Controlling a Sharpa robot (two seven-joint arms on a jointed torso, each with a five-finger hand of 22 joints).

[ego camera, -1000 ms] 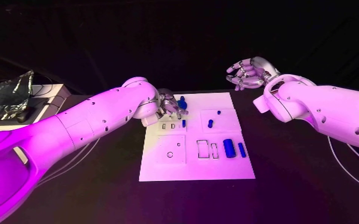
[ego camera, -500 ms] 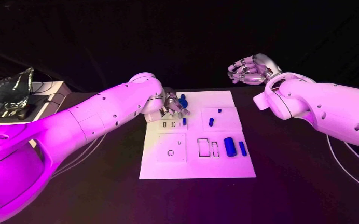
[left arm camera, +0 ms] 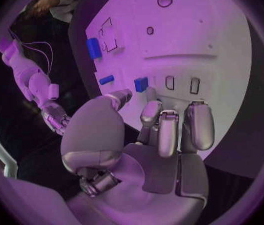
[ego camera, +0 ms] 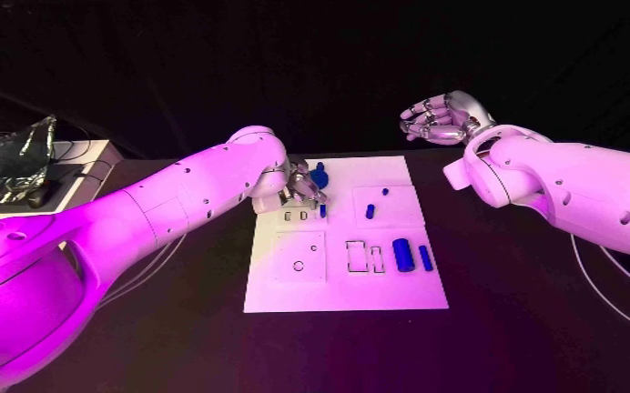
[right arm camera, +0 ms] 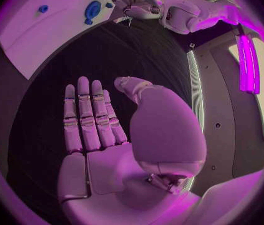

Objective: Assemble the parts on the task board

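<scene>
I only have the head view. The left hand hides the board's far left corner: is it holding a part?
Observer: No. The left wrist view shows the left hand holding nothing, its fingers apart above the task board.
Operator: What lies just past its fingers?
Observer: A small blue part beside two empty slots, just beyond the thumb tip.
Operator: The right hand looks curled from here. Anything in it?
Observer: Nothing. The right wrist view shows the right hand with straight fingers and a bare palm, in front of the black cloth.

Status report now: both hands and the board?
Left hand open at the task board far edge, near a blue part. Right hand open, off board. Nothing in the way.
</scene>
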